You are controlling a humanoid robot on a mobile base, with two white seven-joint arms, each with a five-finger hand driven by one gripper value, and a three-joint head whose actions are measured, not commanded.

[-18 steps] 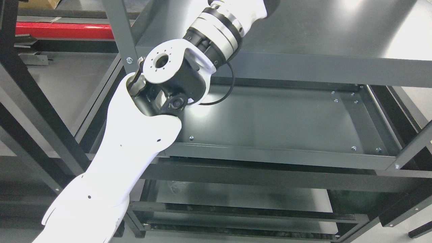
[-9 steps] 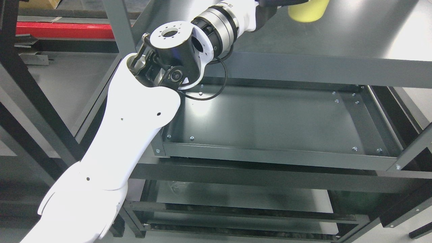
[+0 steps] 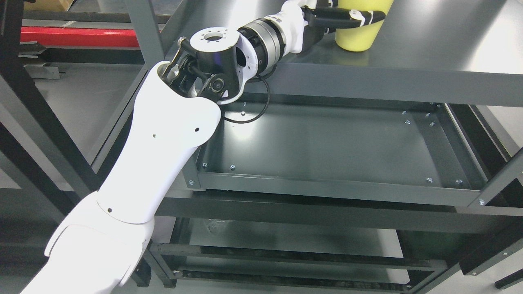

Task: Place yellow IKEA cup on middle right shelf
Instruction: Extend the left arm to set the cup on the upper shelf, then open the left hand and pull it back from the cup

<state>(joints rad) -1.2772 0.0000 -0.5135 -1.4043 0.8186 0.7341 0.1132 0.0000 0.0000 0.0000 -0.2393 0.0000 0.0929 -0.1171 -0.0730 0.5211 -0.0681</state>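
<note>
The left robot hand grips the yellow cup, fingers wrapped around it. The cup stands upright on the far grey shelf.

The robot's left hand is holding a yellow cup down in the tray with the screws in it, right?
Not quite. The left hand does hold the yellow cup, but the head view shows the cup up on the flat shelf above, near the picture's top edge. The tray with the screws has nothing in it.

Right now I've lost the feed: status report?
Left hand gripping yellow cup. Cup standing on upper shelf. Right hand unseen. Nothing blocking.
</note>
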